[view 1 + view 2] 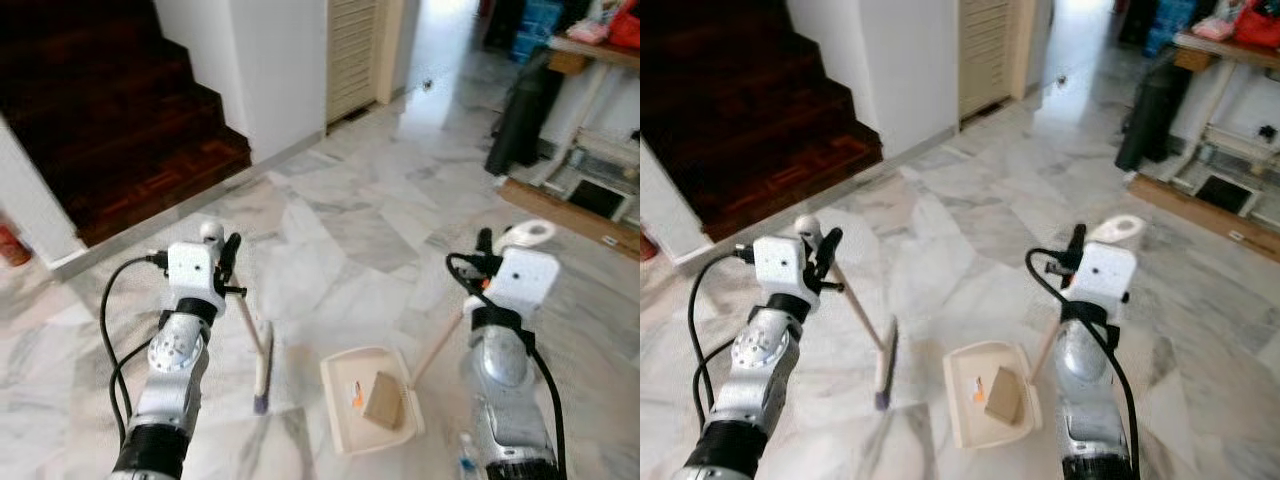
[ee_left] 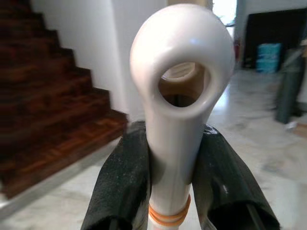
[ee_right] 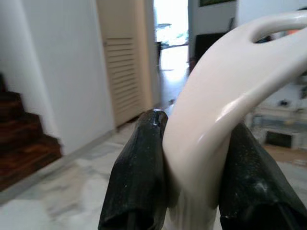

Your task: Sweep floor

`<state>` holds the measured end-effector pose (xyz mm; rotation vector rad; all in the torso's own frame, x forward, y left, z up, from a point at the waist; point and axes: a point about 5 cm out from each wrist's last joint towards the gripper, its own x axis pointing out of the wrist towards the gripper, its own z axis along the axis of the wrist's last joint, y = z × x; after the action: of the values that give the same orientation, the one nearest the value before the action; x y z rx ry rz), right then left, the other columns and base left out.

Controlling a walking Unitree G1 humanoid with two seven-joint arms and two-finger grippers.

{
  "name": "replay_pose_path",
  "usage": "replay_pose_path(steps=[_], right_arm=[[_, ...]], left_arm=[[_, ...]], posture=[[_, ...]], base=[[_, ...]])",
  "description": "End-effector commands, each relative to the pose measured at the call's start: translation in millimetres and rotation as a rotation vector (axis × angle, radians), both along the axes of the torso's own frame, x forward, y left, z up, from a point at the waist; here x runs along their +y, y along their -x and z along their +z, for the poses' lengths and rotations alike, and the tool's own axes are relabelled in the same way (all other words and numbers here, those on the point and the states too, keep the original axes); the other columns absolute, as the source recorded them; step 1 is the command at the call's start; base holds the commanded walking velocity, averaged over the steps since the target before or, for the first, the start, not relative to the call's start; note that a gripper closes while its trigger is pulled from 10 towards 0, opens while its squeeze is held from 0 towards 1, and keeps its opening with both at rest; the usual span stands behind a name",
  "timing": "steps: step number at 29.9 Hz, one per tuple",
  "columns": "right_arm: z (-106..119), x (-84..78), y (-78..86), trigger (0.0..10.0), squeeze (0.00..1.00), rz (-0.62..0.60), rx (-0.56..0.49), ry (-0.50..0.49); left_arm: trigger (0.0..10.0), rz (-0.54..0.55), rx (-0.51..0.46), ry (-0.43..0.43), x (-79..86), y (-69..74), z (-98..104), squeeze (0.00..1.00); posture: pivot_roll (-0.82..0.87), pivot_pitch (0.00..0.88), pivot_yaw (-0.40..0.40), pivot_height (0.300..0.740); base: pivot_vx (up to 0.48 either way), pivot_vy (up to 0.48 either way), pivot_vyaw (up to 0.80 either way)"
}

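On your far left a dark wooden staircase (image 1: 120, 110) climbs away beside a white wall (image 1: 270, 70), with pale marble floor (image 1: 340, 230) spreading out in front of you. Your left gripper (image 2: 175, 167) is raised on the left, clenched around the top of the broom (image 1: 262, 372) handle; in the left wrist view you can see both black fingers (image 2: 122, 191) pressing against the white shaft just below its looped hanging end, with an orange band around the shaft between them. From that grip the handle slants down and to the right, and the broom head rests on the floor near you, just left of the dustpan (image 1: 345, 395). The cream dustpan sits on the floor between your two arms, near you, and inside it you have a brown block-like piece (image 1: 383, 400) and a small orange scrap (image 1: 356, 397) beside it. The dustpan's thin handle rises up and to the right into your right gripper (image 3: 192, 158), which is grasping the curved white grip at its top, one black finger on each side of it. Beyond, a louvred door (image 1: 352, 55) stands in the far wall, and on the far right you have a dark upright bag or bin (image 1: 520, 115) beside a table (image 1: 600, 50) with clutter on it.
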<state>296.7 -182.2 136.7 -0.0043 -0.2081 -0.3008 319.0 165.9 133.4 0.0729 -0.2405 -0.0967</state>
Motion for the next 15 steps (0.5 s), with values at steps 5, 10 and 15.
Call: replay_pose_path(steps=[5,10,15], right_arm=[[13.4,-0.6,-1.5,10.0,0.00,0.013,-0.066,-0.042],[13.4,1.7,-2.4,10.0,0.00,0.024,-0.064,-0.045],[11.8,2.8,-3.0,10.0,0.00,0.042,-0.054,-0.051]], left_arm=[[10.0,-0.014,-0.071,0.005,-4.1,-1.7,15.9,0.00],[10.0,-0.013,-0.071,0.005,-3.9,-1.7,16.2,0.00],[10.0,-0.009,-0.067,0.005,-2.7,-1.5,15.6,0.00]], posture=[[-0.10,0.000,0.008,0.740],[-0.10,0.000,0.007,0.740],[-0.09,0.000,0.006,0.740]], base=[[0.000,0.382,0.00],[0.000,0.461,0.00],[0.000,0.480,0.00]])
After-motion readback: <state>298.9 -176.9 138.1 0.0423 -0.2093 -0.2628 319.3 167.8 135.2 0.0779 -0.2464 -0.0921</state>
